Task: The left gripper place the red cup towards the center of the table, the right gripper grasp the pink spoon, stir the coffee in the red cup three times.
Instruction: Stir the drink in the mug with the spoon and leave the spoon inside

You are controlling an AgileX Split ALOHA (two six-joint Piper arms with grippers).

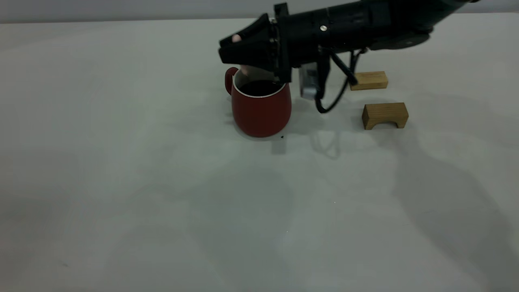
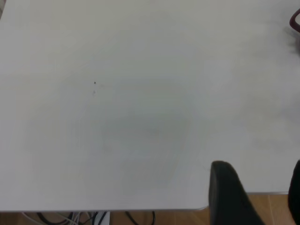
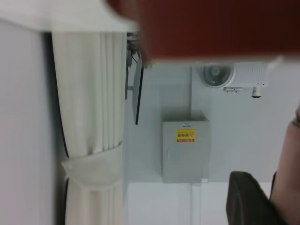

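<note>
The red cup [image 1: 261,109] stands on the table [image 1: 121,162] near the middle, a little toward the back, its handle pointing left. Dark coffee [image 1: 259,87] fills it. My right gripper [image 1: 237,50] hangs just over the cup's rim, shut on the pink spoon [image 1: 236,38], whose lower end slants down into the cup. In the right wrist view the red cup [image 3: 211,28] is close, with the pink spoon [image 3: 288,178] beside one dark finger [image 3: 248,201]. My left gripper [image 2: 260,171] is open over bare table near the table's edge, away from the red cup [image 2: 296,21].
Two tan wooden blocks lie to the right of the cup, a flat one [image 1: 369,80] farther back and an arched one [image 1: 385,115] nearer. A small dark speck [image 1: 282,137] sits by the cup's base. The table edge [image 2: 140,209] shows in the left wrist view.
</note>
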